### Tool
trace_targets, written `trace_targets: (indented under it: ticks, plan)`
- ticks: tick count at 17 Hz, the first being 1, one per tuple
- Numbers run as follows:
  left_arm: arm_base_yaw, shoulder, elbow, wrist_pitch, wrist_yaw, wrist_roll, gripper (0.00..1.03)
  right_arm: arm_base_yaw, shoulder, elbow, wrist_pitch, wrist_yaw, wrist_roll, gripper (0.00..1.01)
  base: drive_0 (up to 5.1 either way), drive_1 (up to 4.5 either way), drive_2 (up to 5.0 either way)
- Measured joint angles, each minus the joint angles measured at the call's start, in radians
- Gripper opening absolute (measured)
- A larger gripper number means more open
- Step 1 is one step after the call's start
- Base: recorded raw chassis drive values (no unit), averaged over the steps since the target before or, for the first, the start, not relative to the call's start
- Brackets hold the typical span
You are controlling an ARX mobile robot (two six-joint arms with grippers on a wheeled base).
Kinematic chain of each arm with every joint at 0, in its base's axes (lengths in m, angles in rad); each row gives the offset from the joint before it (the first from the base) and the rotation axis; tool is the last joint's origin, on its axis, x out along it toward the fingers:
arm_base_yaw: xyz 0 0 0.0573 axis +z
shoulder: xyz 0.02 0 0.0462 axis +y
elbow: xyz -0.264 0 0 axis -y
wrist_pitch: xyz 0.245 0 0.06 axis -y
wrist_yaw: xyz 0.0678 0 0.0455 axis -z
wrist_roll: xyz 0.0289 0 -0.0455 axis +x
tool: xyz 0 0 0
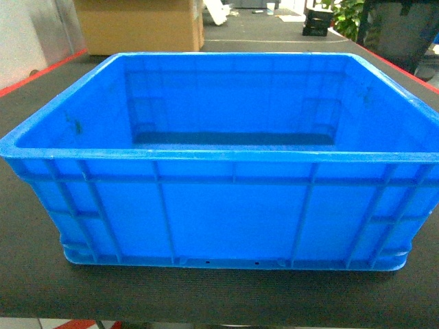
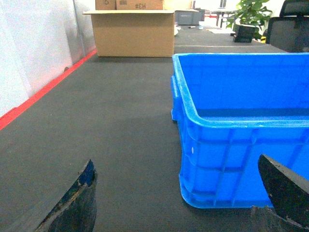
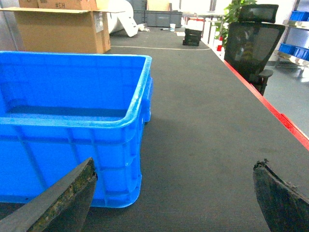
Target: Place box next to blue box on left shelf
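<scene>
The box (image 1: 219, 205) is a large bright blue ribbed crate, empty, resting on the black table top (image 1: 219, 295) and filling most of the head view. My left gripper (image 2: 175, 162) is open just off the box's (image 2: 231, 159) near left corner, its right finger (image 2: 285, 191) in front of the box wall. At the near right corner of the box (image 3: 63, 140), my right gripper (image 3: 174, 162) is open, with its left finger (image 3: 72, 198) in front of that corner. Neither gripper holds anything. The left shelf and its blue box are out of view. Neither gripper shows in the head view.
A brown cardboard box (image 1: 137, 27) stands at the table's far left. The table has red edges (image 3: 270, 108). A black office chair (image 3: 251, 43) stands off its right side, with blue bins (image 3: 299, 14) on a rack behind it. A plant (image 2: 248, 14) stands at the back.
</scene>
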Motion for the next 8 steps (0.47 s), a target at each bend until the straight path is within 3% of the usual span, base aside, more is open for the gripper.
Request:
trace_targets:
  ticks: [8]
  plan:
    - [0.000,0.000,0.000,0.000,0.000,0.000,0.98,0.000,0.000,0.000,0.000,0.000,0.000,0.98,0.0,0.00,0.0]
